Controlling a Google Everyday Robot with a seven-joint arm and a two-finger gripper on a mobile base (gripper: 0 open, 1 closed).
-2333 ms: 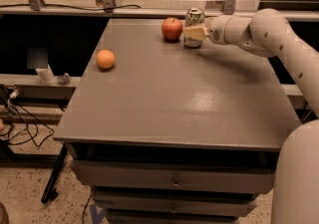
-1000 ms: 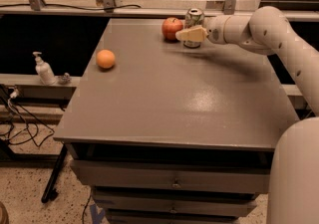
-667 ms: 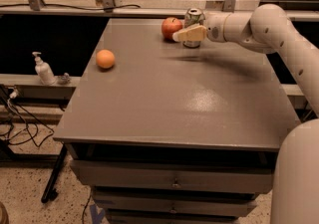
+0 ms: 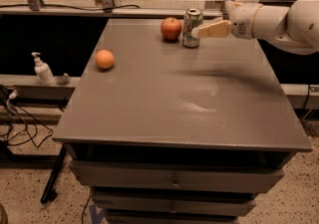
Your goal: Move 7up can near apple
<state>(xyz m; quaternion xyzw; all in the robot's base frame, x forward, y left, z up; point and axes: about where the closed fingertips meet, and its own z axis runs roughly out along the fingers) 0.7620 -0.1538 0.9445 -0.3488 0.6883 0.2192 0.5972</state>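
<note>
Camera view has the can (image 4: pixel 192 27) upright at the far edge of the worktop (image 4: pixel 189 103), just right of the apple (image 4: pixel 171 28). The two are very near, with at most a sliver of gap. Judged from that, the placing looks done: the can is already near the apple. What is left, if anything, is to draw the arm (image 4: pixel 289 19) back without tipping the can.

The pincer (image 4: pixel 209 30) reaches in from the right, its end at the can's right side. Whether it touches the can, I cannot tell, but it is open. The arm is cut off at the right edge, and the can's base blends with its shadow. An orange (image 4: pixel 104 59) lies well apart at the left.
</note>
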